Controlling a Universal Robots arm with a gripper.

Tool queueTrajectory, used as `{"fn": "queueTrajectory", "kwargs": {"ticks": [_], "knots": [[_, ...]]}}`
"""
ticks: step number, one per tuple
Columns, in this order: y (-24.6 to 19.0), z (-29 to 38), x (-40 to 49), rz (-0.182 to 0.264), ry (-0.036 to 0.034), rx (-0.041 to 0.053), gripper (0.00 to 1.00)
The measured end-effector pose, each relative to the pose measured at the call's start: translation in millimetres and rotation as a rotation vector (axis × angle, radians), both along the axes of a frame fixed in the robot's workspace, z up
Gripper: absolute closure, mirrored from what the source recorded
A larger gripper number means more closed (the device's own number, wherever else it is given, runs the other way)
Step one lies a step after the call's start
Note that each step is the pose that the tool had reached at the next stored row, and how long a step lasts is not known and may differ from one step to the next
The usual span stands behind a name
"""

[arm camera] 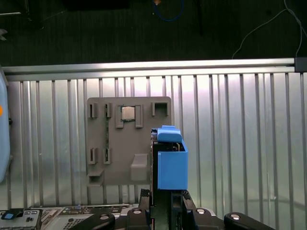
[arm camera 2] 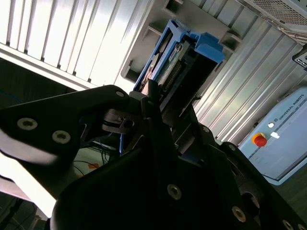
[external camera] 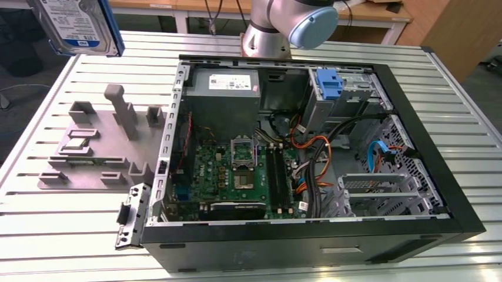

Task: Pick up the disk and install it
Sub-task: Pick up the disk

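Note:
The disk, a silver drive with a white-and-blue label in a bright blue carrier, hangs high over the far corner of the table at the exterior view's left, well above the grey holder plate. In the first wrist view my gripper is shut on the disk, held edge-on with the holder plate below it. The second wrist view shows the disk sticking out past the black fingers clamped on it.
An open computer case lies on the slatted metal table, with a motherboard, a grey power supply, an upright blue bracket and loose cables inside. The robot base stands behind the case.

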State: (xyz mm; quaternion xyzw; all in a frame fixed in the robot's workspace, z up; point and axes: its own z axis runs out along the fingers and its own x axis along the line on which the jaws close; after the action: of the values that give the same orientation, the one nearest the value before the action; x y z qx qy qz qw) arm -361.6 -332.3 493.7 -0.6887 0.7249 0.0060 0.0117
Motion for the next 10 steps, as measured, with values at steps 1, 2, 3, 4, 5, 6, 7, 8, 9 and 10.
{"fn": "queueTrajectory", "kwargs": {"ticks": [1,2,3,4,5,6,7,8,9,10], "knots": [[0.0,0.5,0.0,0.0,0.0,0.0,0.65],[0.0,0.8,0.0,0.0,0.0,0.0,0.65],[0.0,0.9,0.0,0.0,0.0,0.0,0.65],[0.0,0.8,0.0,0.0,-0.0002,0.0001,0.65],[0.0,0.9,0.0,0.0,-0.0001,0.0001,0.65],[0.0,0.9,0.1,0.0,0.0,0.0,0.65],[0.0,1.0,0.4,0.0,0.0001,0.0,0.65],[-0.1,1.0,1.0,0.0,0.0001,0.0,0.65],[0.0,1.0,2.0,0.0,0.0001,0.0,0.65],[0.0,0.9,3.1,0.0,0.0,0.0,0.65]]}}
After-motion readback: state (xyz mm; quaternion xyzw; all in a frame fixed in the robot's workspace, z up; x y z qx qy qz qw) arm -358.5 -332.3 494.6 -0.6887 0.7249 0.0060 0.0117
